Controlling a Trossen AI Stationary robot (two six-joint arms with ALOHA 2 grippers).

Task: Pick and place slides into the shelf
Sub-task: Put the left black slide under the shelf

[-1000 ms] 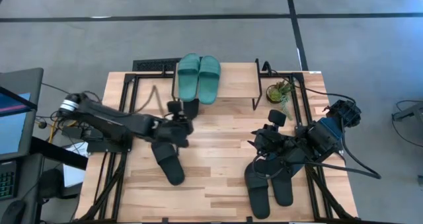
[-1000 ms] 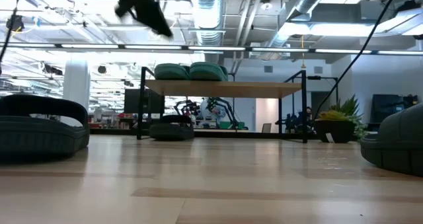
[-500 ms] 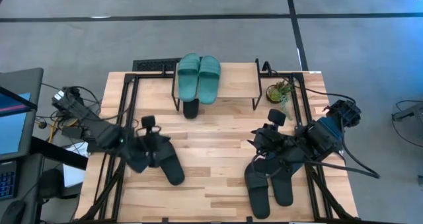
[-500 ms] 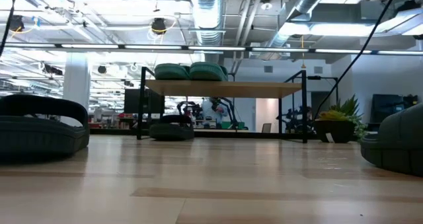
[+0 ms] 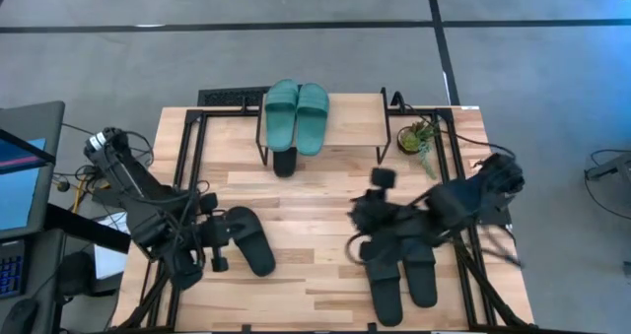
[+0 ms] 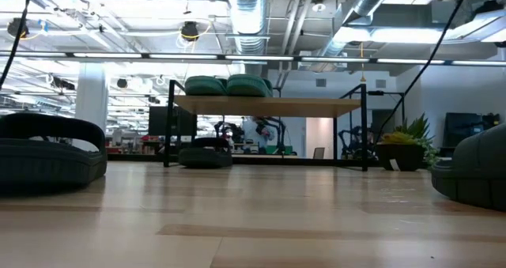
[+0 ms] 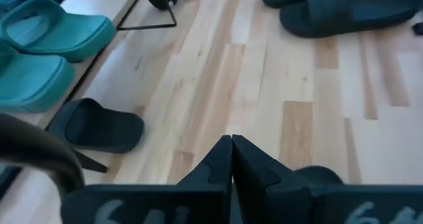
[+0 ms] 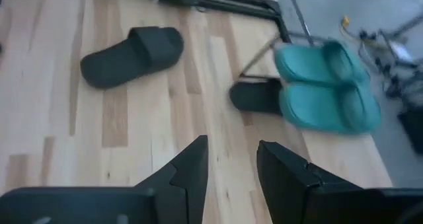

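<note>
Left end effector hangs over the left side of the surface with its fingers pressed tight together and nothing between them, just beside a lone black slide that lies flat on the wood near the left edge. Right end effector sits over the right half, fingers parted with a clear gap and nothing in it, close above a pair of black slides lying side by side toward the front right corner.

At the middle of the far edge stands the shelf, its light top board on thin black legs. A teal pair of slides rests on the left part of that board, side by side. Another black slide lies on the surface under the shelf, its end poking out past the shelf's front edge, below the teal pair. A small potted plant stands by the shelf's right leg, near the far right corner. Neither arm touches any of the slides.
</note>
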